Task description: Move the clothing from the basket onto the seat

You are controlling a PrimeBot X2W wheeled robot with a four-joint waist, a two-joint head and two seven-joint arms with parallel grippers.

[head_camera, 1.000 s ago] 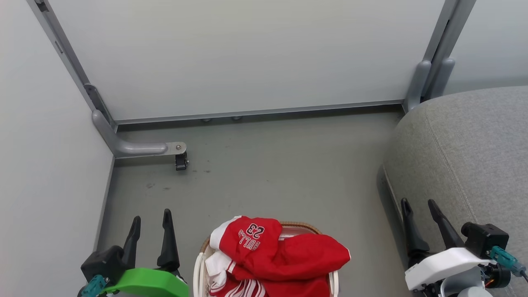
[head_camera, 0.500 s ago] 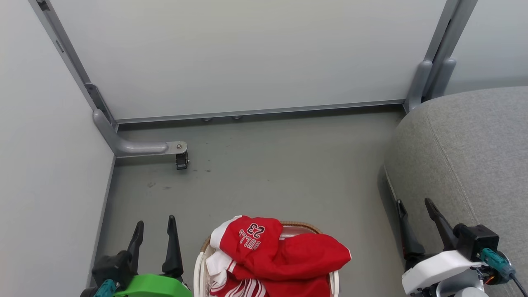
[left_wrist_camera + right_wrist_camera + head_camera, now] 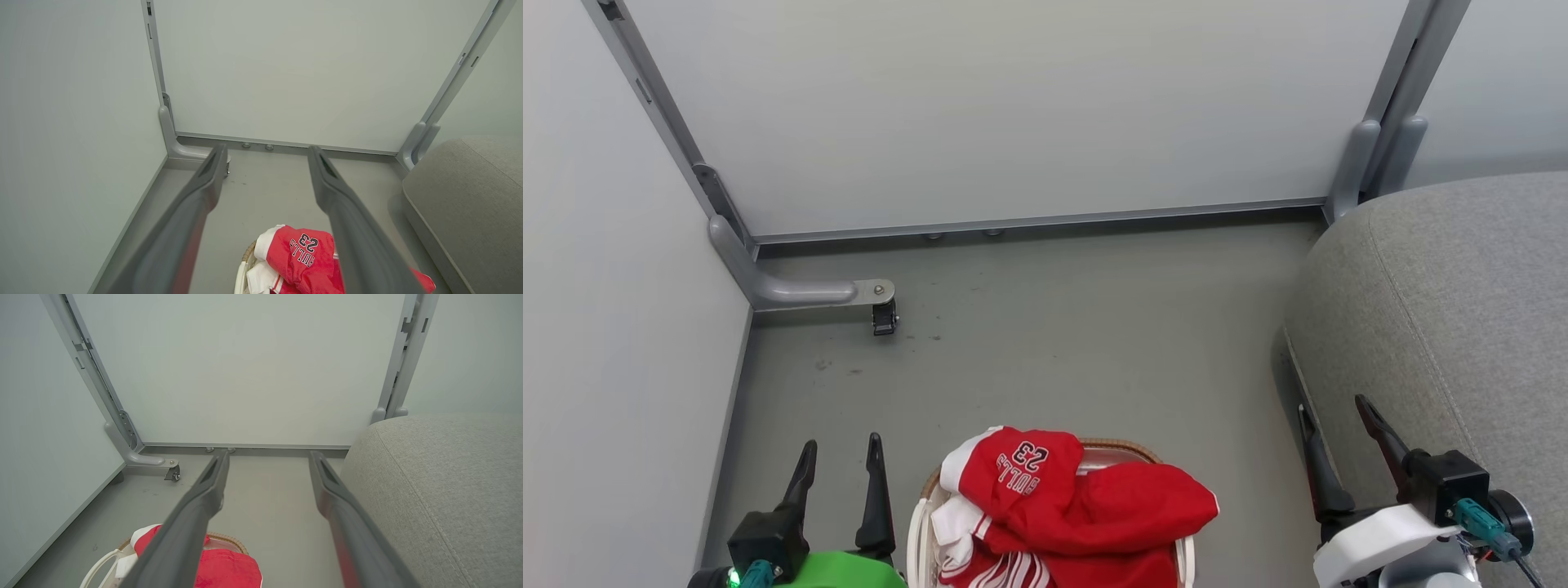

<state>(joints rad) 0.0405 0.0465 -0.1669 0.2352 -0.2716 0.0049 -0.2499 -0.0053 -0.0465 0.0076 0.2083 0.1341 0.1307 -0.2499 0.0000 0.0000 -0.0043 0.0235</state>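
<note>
Nearest, at the bottom edge of the head view, the oval white basket (image 3: 916,529) with its brown woven rim holds the clothing (image 3: 1086,506). This is a soft, crumpled heap of red sports fabric with white trim and stripes. A fold printed "BULLS 23" lies on top toward the far left and spills over the rim.

The left gripper (image 3: 841,443) stands just left of the basket above the floor, clear of the cloth. Its two long, dark, tapering fingers point away from the robot and are spread apart with nothing between them. A glossy green cover (image 3: 841,573) caps its wrist.

The right gripper (image 3: 1331,405) is well right of the basket, at the near edge of the seat (image 3: 1462,286). Its fingers are likewise spread wide and empty and lean slightly left, above a white wrist shell (image 3: 1372,543).

The seat is a big grey cushion of woven upholstery with a rounded corner and stitched seams, bare of garments.

Beyond lies smooth, scuffed grey floor (image 3: 1078,327). Farther off, a curved grey metal foot (image 3: 784,291) carries a small black caster (image 3: 883,318). Matte pale partition panels (image 3: 1013,114) in grey metal frames close the back.
</note>
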